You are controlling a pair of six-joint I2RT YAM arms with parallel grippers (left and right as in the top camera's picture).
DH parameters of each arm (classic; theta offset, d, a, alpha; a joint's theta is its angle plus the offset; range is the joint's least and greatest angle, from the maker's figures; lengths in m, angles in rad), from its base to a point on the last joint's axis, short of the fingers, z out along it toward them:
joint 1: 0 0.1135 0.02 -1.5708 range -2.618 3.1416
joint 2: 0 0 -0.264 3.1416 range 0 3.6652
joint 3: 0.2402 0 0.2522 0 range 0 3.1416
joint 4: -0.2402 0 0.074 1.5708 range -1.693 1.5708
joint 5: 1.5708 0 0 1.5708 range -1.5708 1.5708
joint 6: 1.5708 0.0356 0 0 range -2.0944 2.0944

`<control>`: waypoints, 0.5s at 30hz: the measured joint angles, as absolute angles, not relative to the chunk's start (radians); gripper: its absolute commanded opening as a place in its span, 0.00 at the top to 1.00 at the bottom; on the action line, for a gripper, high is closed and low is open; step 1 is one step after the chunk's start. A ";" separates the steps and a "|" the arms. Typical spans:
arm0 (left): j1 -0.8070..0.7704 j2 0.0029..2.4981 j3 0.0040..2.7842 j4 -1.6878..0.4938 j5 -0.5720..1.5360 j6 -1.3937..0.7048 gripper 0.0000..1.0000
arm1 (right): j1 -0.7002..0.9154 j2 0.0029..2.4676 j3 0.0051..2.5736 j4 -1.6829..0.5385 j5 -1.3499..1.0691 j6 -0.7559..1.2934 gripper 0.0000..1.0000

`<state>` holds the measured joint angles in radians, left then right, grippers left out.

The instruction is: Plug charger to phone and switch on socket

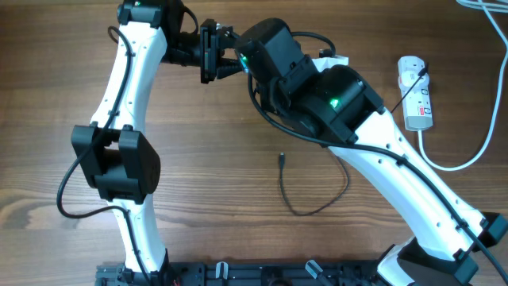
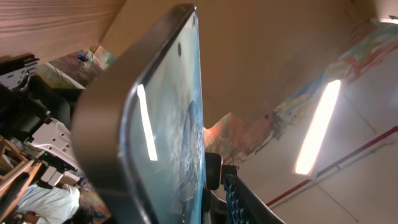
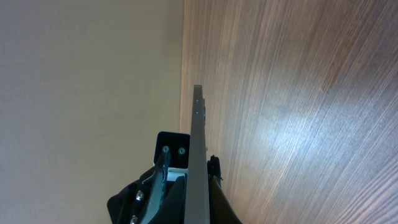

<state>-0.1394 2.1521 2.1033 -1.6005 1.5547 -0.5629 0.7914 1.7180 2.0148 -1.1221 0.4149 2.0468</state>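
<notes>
Up at the far side of the counter [image 1: 206,159], the phone [image 1: 208,52] is turned on edge between the two arms, and from overhead it shows only as a thin bluish sliver. The right gripper [image 1: 226,59] reaches it from the right and is clamped on it. In the right wrist view the phone [image 3: 197,155] runs straight out as a thin grey edge with the right gripper [image 3: 194,160] pinching its near end, one finger pressed to each face.

The left gripper [image 1: 198,49] meets the phone from the other side. Its own camera sits very close to the teal screen [image 2: 168,124], with one of its fingers [image 2: 236,199] just beside the glass. The other finger is hidden behind the phone, so I cannot tell whether this gripper has a firm hold.

The charger [image 1: 302,208] lies loose on the wood, its small connector tip [image 1: 282,157] well apart from the phone, nearer the arm bases. Its cable loops away under the right arm. The socket [image 1: 417,103] rests by the right edge of the counter, with its white cord [image 1: 468,163] curling off beside it.
</notes>
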 measured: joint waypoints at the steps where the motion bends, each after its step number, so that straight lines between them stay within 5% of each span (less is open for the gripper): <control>1: -0.139 2.152 2.103 -1.600 1.555 -0.563 0.61 | 0.791 1.718 2.015 -1.125 0.415 2.049 0.96; 15: -0.139 2.152 2.103 -1.600 1.555 -0.564 0.64 | 0.791 1.718 2.015 -1.132 0.431 2.050 0.96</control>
<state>-0.1394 2.1521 2.1033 -1.6005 1.5547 -0.5644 0.7914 1.7180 2.0148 -1.1316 0.4313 2.0499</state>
